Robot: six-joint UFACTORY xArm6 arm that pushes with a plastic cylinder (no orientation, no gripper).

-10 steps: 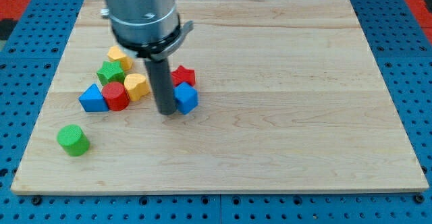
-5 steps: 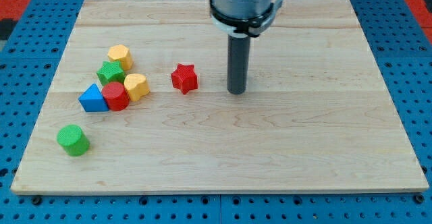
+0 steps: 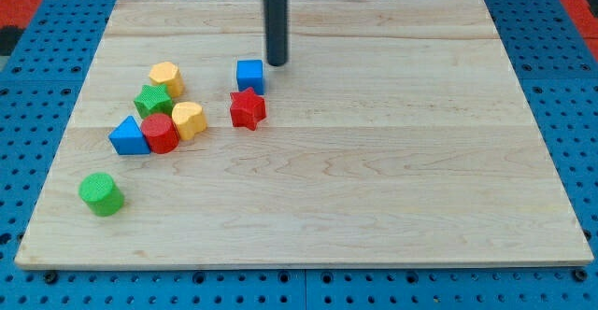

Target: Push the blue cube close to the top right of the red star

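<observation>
My tip (image 3: 277,63) rests on the board (image 3: 392,198) near the view's top edge, just beside the blue cube (image 3: 249,75) on its upper right, with a narrow gap visible between them; the rod carries no pincer, so no open or closed state applies. The blue cube sits directly above the red star (image 3: 248,109), close to it, slightly toward the view's right of the star's centre; whether the two touch cannot be told.

A cluster lies toward the view's left: a yellow block (image 3: 165,76) at the top; a green star (image 3: 152,100) below it; a second yellow block (image 3: 188,119) to the right; a red cylinder (image 3: 160,133) touching it; a blue triangle (image 3: 128,136) at the cluster's left. A green cylinder (image 3: 100,193) stands apart near the board's lower left edge.

The board's right half and lower centre are open wood; the cube has open surface to its right and a strip of board above it.
</observation>
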